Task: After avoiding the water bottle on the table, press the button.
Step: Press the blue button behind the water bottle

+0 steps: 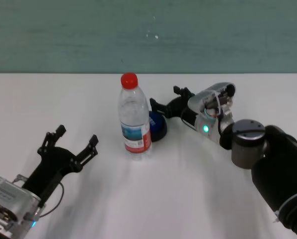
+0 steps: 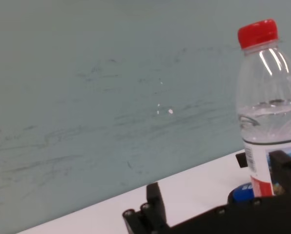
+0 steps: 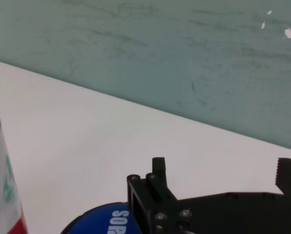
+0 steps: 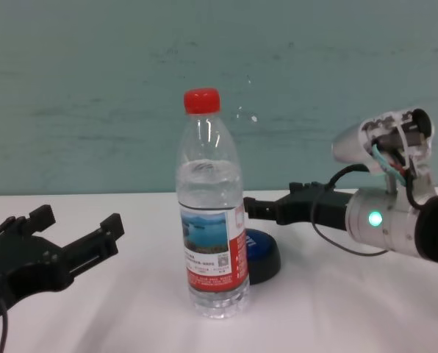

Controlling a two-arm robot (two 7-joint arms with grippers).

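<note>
The water bottle (image 1: 134, 119) stands upright on the table (image 1: 188, 199), about midway between its left and right edges. It is tall and clear, with a red screw cap and a red-and-white label showing a blue lake, and it holds water up to about its shoulder. The button (image 1: 157, 126) lies just beside it on its right – a low blue dome on a wider black base, partly hidden behind the bottle.

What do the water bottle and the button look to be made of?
Water bottle: thin clear plastic, glossy, with highlights on its shoulder, water visible inside, and a red ribbed screw cap. Button: seemingly hard moulded plastic, smooth blue dome on a black base with a slight sheen.
</note>
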